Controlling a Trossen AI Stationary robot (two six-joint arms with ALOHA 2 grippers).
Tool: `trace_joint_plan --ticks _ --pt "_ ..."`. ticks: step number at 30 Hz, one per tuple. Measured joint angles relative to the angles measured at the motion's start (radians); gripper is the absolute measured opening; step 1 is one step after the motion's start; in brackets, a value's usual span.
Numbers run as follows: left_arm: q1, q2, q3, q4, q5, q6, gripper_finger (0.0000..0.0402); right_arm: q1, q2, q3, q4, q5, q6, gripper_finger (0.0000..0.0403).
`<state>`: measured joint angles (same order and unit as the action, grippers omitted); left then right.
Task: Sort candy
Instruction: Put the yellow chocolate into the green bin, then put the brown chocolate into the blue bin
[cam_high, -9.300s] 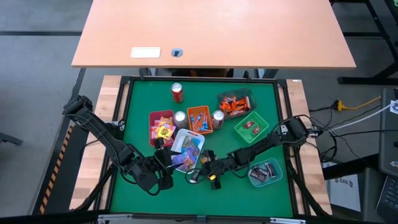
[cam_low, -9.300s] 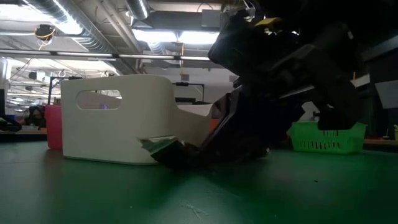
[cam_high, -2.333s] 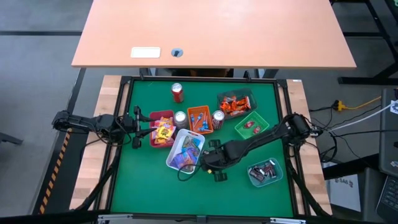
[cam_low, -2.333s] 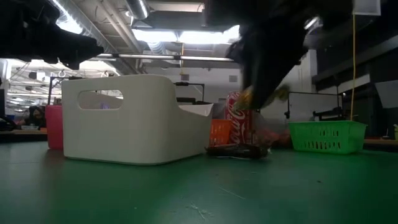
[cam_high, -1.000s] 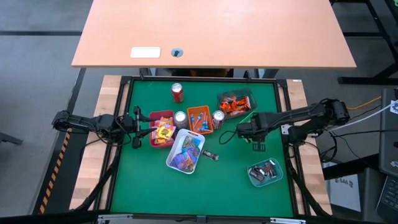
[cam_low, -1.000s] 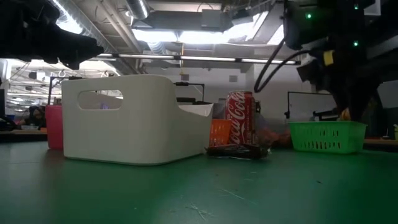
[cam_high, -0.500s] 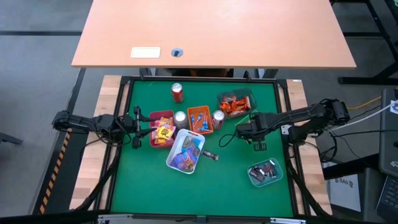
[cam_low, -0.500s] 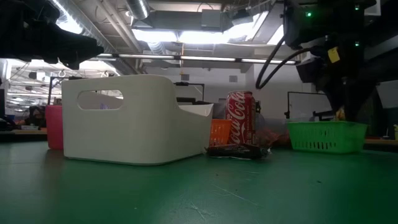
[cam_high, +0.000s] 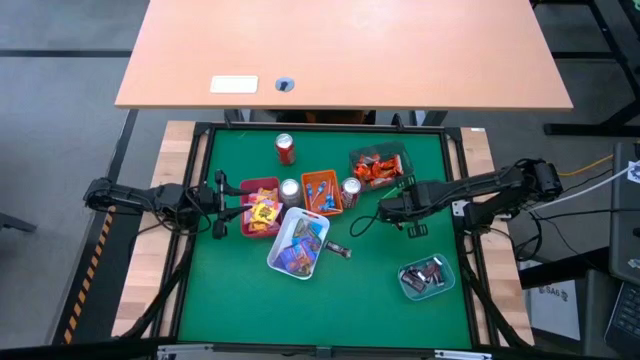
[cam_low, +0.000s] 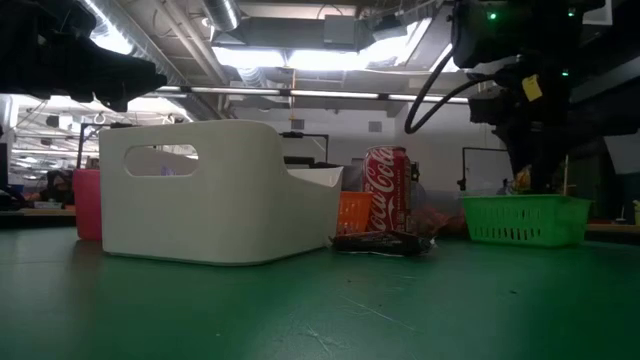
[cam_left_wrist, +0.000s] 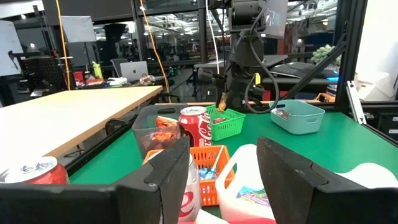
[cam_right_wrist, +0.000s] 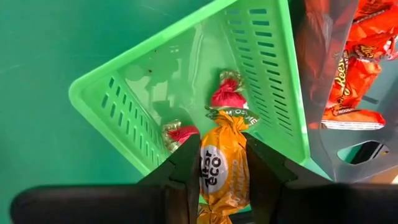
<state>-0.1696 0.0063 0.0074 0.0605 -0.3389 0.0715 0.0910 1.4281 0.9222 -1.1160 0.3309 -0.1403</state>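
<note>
One orange-wrapped candy (cam_right_wrist: 220, 167) is pinched by the right gripper (cam_right_wrist: 219, 163) above the green basket (cam_right_wrist: 271, 74), while the left gripper (cam_left_wrist: 219, 163) is held spread near the pink tray (cam_high: 247, 190).

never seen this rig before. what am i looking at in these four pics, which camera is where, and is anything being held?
Two dark robot arms work at a green table, sorting wrapped candy into small trays. One camera looks straight down, one sits at table height, and one rides on each wrist.

From above: the left gripper waits open beside the pink tray. The right gripper hangs over the green basket.

The right wrist view shows it shut on a yellow-orange candy, above two red sweets already in the basket.

Also on the table: a white tray, an orange tray, a dark tray of orange wrappers, a teal tray, soda cans, and one dark candy lying loose.
</note>
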Motion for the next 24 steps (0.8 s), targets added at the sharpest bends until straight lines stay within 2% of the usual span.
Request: trace_joint_plan --ticks 4,8,15,19,24 --pt "0.0 0.0 0.0 0.0 0.0 0.0 0.0178 0.0 0.0 0.0 0.0 0.002 0.001 0.0107" --pt "0.0 0.0 0.0 0.0 0.0 0.0 0.0178 0.0 0.0 0.0 0.0 0.014 0.002 0.0146" --pt "0.0 0.0 0.0 0.0 0.0 0.0 0.0178 0.0 0.0 0.0 -0.002 0.163 0.001 0.021" --pt "0.0 0.0 0.0 0.0 0.0 0.0 0.0178 0.0 0.001 0.023 -0.021 0.2 -0.011 0.0223" --pt "0.0 0.0 0.0 0.0 0.0 0.0 0.0178 0.0 0.001 0.12 -0.008 0.172 -0.015 0.0225"
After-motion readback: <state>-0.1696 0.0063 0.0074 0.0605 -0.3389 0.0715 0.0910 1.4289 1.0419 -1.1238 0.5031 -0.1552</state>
